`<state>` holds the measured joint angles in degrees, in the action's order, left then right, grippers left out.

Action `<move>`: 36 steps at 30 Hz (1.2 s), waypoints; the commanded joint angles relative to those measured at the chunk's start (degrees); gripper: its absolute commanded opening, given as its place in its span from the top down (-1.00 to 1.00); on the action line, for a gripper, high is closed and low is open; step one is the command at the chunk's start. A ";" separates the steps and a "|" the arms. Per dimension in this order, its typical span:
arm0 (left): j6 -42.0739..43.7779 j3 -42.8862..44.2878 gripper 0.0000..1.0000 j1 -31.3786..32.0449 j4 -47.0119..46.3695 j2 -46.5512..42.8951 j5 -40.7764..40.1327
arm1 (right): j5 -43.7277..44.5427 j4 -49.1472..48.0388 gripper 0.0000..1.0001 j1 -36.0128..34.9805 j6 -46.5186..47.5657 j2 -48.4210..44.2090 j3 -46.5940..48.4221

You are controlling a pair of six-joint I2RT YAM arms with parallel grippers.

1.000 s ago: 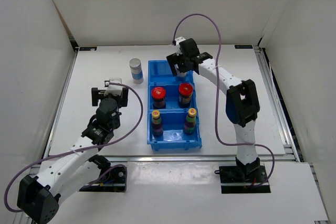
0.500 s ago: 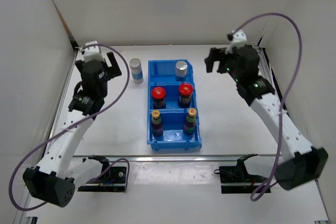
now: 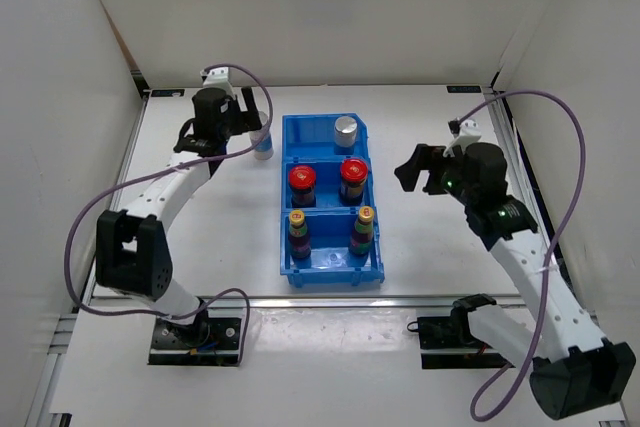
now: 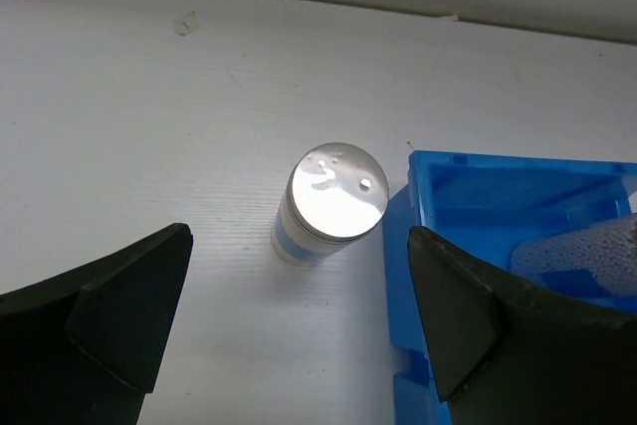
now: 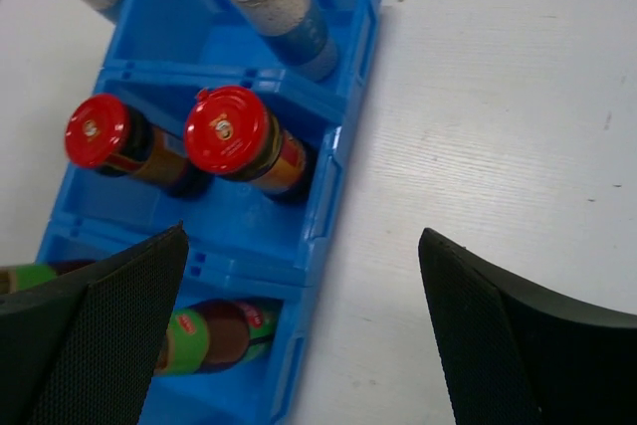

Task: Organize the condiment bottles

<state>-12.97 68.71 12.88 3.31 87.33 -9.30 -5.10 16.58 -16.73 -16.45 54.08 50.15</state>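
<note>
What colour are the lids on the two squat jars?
The jar lids are bright red; the right wrist view shows them best.

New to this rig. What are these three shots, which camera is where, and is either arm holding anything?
Two robot arms are bolted at the near edge of a white table. The wide picture comes from a fixed camera above and behind them; the other two come from a camera on each wrist. A blue bin has three compartments: a silver-capped shaker farthest, two red-lidded jars in the middle, two yellow-capped bottles nearest. A second shaker stands on the table just left of the bin. The left gripper hovers open above it; the right gripper is open, off to the bin's right. Nothing is held.
</note>
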 commanded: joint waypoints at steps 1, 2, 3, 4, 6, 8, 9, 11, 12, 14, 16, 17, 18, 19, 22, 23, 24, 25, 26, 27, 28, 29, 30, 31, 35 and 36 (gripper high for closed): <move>0.23 0.02 -1.00 -0.23 -8.04 0.90 2.27 | -4.30 1.86 -0.99 0.03 -2.71 -4.59 -2.86; 1.71 0.02 -1.00 -0.23 -9.36 1.96 1.75 | -4.30 2.40 -0.99 0.03 -2.71 -6.86 -3.47; 2.77 0.02 -1.00 0.55 -11.64 3.19 1.22 | -4.30 2.93 -0.99 0.03 -2.71 -7.93 -3.48; 3.73 0.02 -1.00 0.56 -12.36 4.59 0.52 | -4.30 4.24 -0.99 0.03 -2.71 -8.81 -4.18; 5.58 2.65 -1.00 1.96 -12.36 9.16 -0.79 | -4.30 5.65 -0.99 0.03 -0.96 -10.05 -4.18; 6.29 4.93 -1.00 2.58 -12.36 12.84 -2.12 | -4.30 7.76 -0.99 0.03 0.36 -10.67 -3.66; 6.29 5.55 -1.00 2.58 -12.36 14.00 -2.13 | -4.30 8.29 -0.99 0.03 0.36 -10.67 -3.66; 6.29 7.05 -1.00 3.20 -13.07 16.45 -2.13 | -4.83 9.08 -0.99 0.03 0.89 -11.19 -3.13; 6.29 7.05 -1.00 3.72 -13.07 17.17 -2.13 | -4.83 9.61 -0.99 0.03 0.89 -11.19 -3.13; 6.29 7.76 -1.00 3.73 -13.59 18.92 -2.13 | -5.36 10.13 -0.99 0.03 0.89 -11.72 -3.13; 6.29 8.89 -1.00 4.25 -13.59 20.15 -2.65 | -5.88 10.14 -0.99 0.03 0.89 -11.72 -3.65; 6.29 8.90 -1.00 4.25 -13.59 20.68 -3.87 | -5.88 10.75 -0.99 0.03 0.89 -11.72 -3.66; 6.29 8.90 -1.00 4.25 -13.59 21.47 -4.67 | -5.88 10.76 -0.99 0.03 0.89 -12.33 -3.66; 6.29 8.90 -1.00 4.25 -13.59 22.26 -5.81 | -5.88 11.28 -0.99 0.03 0.89 -12.34 -3.66; 6.29 8.90 -1.00 4.25 -13.59 22.97 -7.30 | -5.88 11.81 -0.99 0.03 1.42 -12.34 -3.66; 6.29 8.90 -1.00 4.25 -13.59 23.67 -7.31 | -5.88 11.81 -0.99 0.03 1.42 -12.86 -3.66; 6.29 8.90 -0.88 4.25 -13.59 24.20 -7.31 | -5.88 11.81 -0.99 0.03 1.42 -12.86 -3.66; 6.29 8.29 -0.82 4.25 -13.59 24.20 -7.31 | -5.88 12.33 -0.99 0.03 1.42 -12.86 -3.66; 6.29 8.28 -0.76 4.25 -13.59 24.20 -7.31 | -5.88 12.34 -0.99 0.03 1.42 -12.86 -3.66; 6.29 7.68 -0.60 4.25 -13.59 24.20 -6.62 | -5.88 12.34 -0.99 0.03 1.42 -12.86 -3.66; 6.29 7.67 -0.47 3.73 -13.59 24.20 -6.00 | -5.88 12.34 -0.99 0.03 1.94 -12.34 -3.66; 6.29 7.67 -0.32 3.73 -13.59 23.68 -5.99 | -5.88 12.34 -0.99 0.03 1.95 -12.34 -3.13; 5.77 7.67 -0.05 3.73 -13.59 23.15 -5.99 | -5.88 12.34 -0.99 0.03 1.95 -11.73 -3.13; 5.77 7.67 0.09 3.73 -13.59 22.45 -5.99 | -6.40 12.34 -0.99 0.03 1.95 -11.72 -3.13; 6.29 7.67 0.53 3.73 -13.59 19.03 -7.66 | -6.41 12.34 -0.99 0.03 1.95 -11.19 -2.51; 6.99 8.19 0.56 3.73 -13.59 18.15 -8.27 | -7.02 12.34 -0.99 0.03 1.95 -11.19 -2.51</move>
<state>-6.81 75.81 16.93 -8.67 112.36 -15.44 -10.70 29.12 -16.73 -15.53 42.98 46.04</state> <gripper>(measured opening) 0.705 0.994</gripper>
